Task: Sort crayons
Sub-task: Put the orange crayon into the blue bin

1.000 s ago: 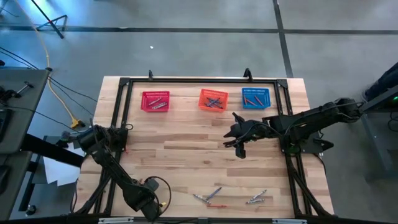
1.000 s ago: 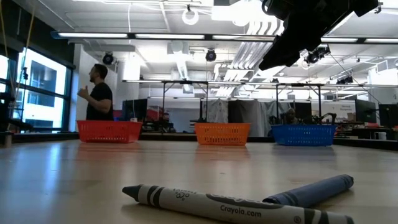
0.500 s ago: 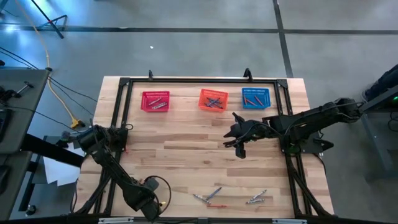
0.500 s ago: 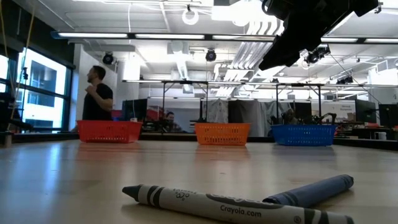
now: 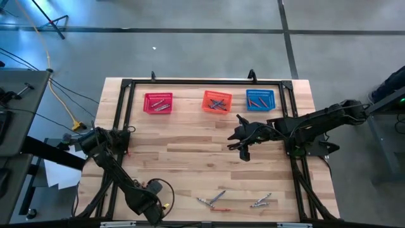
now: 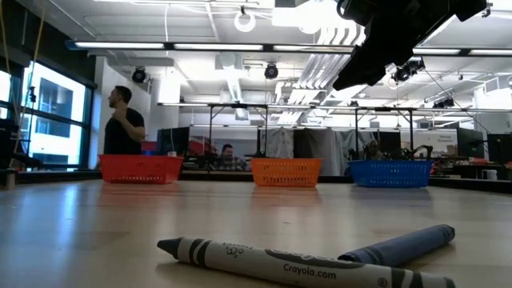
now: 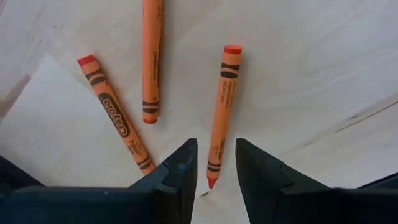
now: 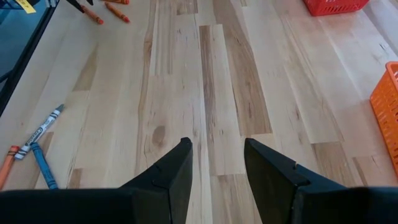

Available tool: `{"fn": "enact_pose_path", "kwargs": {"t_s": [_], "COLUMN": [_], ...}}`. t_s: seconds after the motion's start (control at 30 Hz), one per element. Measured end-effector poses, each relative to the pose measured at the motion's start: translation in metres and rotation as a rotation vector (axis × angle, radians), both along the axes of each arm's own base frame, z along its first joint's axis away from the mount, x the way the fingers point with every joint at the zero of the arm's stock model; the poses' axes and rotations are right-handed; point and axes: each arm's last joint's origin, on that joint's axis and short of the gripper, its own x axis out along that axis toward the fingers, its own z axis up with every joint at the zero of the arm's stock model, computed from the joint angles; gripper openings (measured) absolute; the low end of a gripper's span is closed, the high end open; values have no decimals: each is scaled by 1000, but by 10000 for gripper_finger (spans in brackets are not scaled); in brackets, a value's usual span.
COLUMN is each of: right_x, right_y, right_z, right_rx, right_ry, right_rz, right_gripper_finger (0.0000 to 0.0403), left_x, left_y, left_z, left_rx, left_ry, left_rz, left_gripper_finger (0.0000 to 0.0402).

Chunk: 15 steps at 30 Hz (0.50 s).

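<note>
My left gripper (image 7: 216,144) points down at the table's near left corner (image 5: 158,204), open. Under it lie three orange crayons on the wood: one (image 7: 222,112) with its pointed end between my fingertips and no touch that I can see, another (image 7: 151,59), and a third (image 7: 117,115) partly on a paler sheet. More crayons lie near the front edge (image 5: 212,200) (image 5: 261,202), among them a grey one (image 6: 280,262) and a bluish one (image 6: 404,244). My right gripper (image 8: 217,143) hangs open above the table's middle right (image 5: 231,140), with nothing between its fingers.
Three mesh baskets stand along the far edge, each with crayons inside: red (image 5: 158,102), orange (image 5: 216,101) and blue (image 5: 260,99). A black frame (image 5: 202,81) runs round the table. Bare wood lies between the baskets and the front crayons. A person (image 6: 124,120) stands in the room beyond.
</note>
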Motion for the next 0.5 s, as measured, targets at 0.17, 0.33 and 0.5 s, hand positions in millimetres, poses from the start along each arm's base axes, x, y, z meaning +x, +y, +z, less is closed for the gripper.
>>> {"fn": "enact_pose_path", "kwargs": {"t_s": [0.17, 0.33, 0.5], "right_x": [0, 0, 0], "right_y": [0, 0, 0], "right_z": [0, 0, 0], "right_rx": [0, 0, 12], "right_ry": [0, -1, 0], "right_rz": [0, 0, -10], "right_gripper_finger": [139, 139, 139], "left_x": [1, 4, 4], "left_y": [-3, -6, -6], "left_z": [-12, -21, -22], "left_rx": [5, 0, -1], "left_ry": [31, 38, 36], "left_rz": [2, -21, -22], "left_gripper_finger": [99, 99, 97]}}
